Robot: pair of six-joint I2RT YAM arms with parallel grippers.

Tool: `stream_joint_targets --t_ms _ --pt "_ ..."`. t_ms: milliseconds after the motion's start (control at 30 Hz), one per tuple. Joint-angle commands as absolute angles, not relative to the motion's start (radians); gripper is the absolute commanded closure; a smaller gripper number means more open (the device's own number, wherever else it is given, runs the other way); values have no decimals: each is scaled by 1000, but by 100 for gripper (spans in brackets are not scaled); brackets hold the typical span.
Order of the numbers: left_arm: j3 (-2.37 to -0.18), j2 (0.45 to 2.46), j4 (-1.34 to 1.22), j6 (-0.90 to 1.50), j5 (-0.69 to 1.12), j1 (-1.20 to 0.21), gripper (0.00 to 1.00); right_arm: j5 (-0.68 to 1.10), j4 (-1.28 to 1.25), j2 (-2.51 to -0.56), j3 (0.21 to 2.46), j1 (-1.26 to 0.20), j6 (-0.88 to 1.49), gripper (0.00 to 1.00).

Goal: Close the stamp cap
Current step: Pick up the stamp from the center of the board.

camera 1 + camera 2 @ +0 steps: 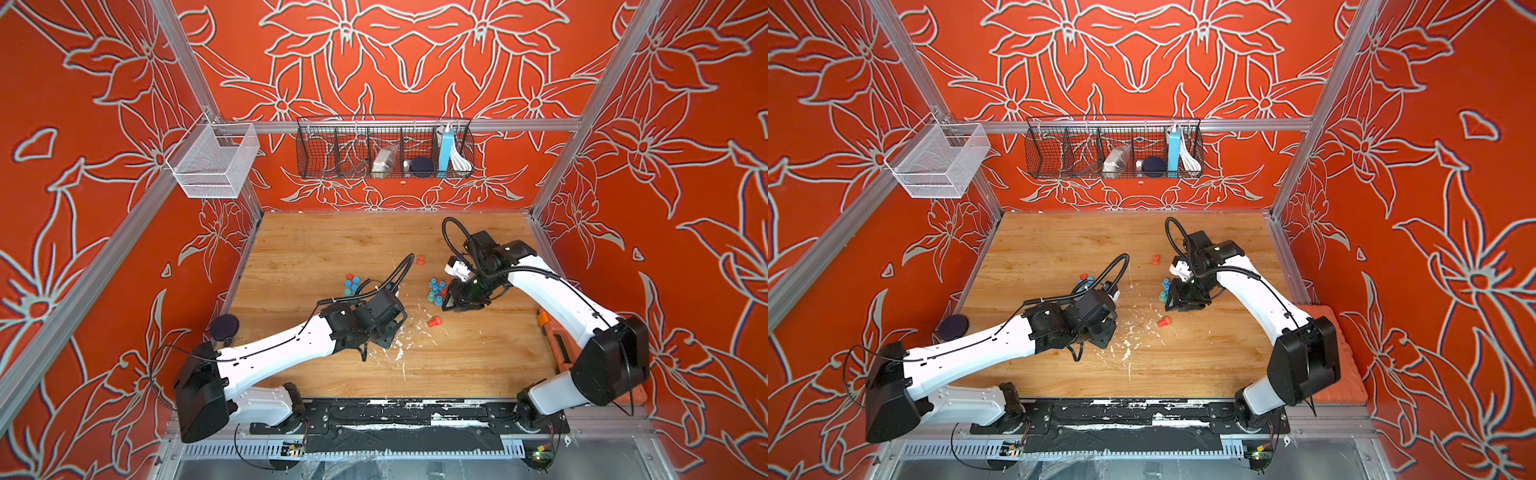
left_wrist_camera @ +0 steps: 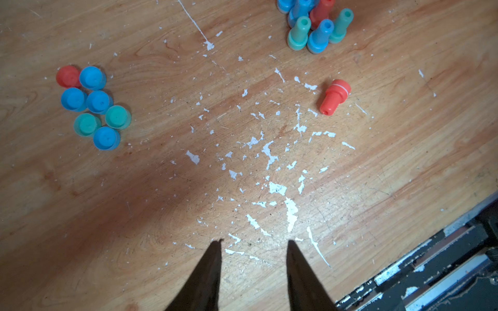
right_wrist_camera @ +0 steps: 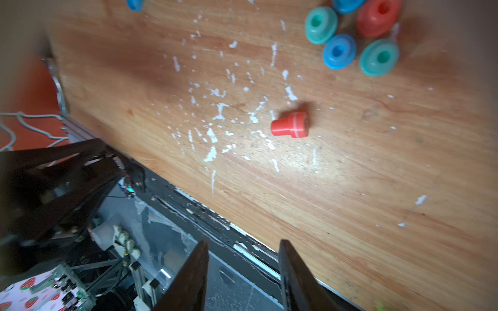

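Between the fingertips of your left gripper [image 2: 253, 242] you see only bare, white-flecked table [image 2: 134, 215]. Its jaws stand parted and hold nothing. Ahead of those tips and well apart from them, the red stamp [image 2: 335, 97] lies on its side, with a thin pale ring around its wide end. Your right gripper [image 3: 244, 242] is likewise spread and empty, with the same red stamp [image 3: 291, 125] lying ahead of it, clear of both fingers. In a top view you find the red stamp [image 1: 434, 321] on the wood between the two grippers, touching neither. Farther out, a huddle of standing stamps [image 2: 318, 27] in blue, green and red sits beyond it, close beside your right gripper. A cluster of loose caps [image 2: 93, 107], blue, green and one red, sits well apart from the red stamp, out past your left gripper.
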State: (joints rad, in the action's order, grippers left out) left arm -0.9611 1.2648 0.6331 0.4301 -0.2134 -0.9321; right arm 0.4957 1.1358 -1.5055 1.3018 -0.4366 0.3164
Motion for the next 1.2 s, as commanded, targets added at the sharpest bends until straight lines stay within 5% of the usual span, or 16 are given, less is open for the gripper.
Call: stream_joint_targets --t_ms 0,400,1167 --pt "-971 1274 604 473 -212 -924 60 341 1171 -1510 1290 -439 264 55" --pt "-892 1194 584 540 -217 -868 59 -9 1070 -1474 1259 -713 -35 52" --pt "-765 998 586 576 -184 -725 59 -94 1110 -1876 1453 -879 -444 51"
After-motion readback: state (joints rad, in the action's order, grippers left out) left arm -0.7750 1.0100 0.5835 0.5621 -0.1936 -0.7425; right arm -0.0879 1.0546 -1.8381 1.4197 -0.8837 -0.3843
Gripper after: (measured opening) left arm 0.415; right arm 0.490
